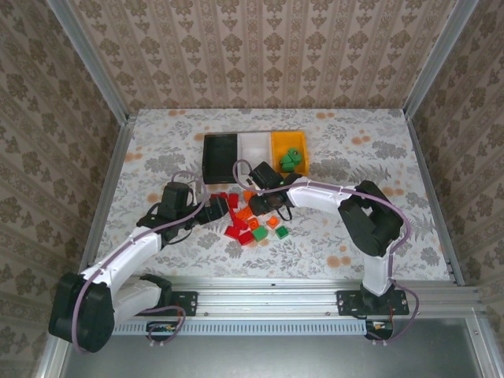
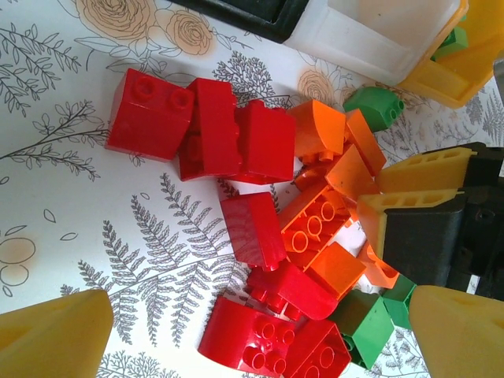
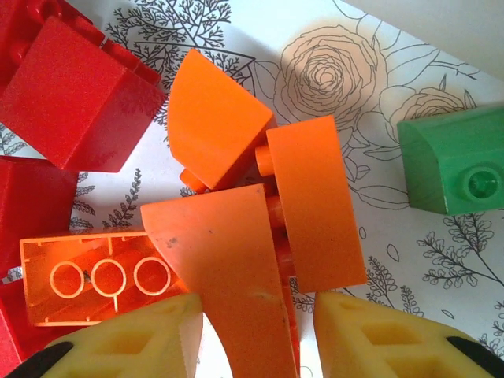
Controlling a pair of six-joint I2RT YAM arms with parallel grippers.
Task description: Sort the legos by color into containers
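From above, the bricks (image 1: pixel 250 228) lie heaped on the table (image 1: pixel 157 150) just before the three bins (image 1: pixel 256 146), with some green ones (image 1: pixel 291 160) in the yellow bin (image 1: pixel 279 144). At the left wrist, the left gripper (image 2: pixel 260 335) gapes wide over red bricks. At the right wrist, the right gripper (image 3: pixel 256 331) straddles an orange wedge (image 3: pixel 224 268); whether it pinches, I cannot tell. The plastic looks light, hard and slick, so flat sides should grip best.

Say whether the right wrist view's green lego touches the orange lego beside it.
Apart: the right wrist view shows bare table between the green lego and the orange lego.
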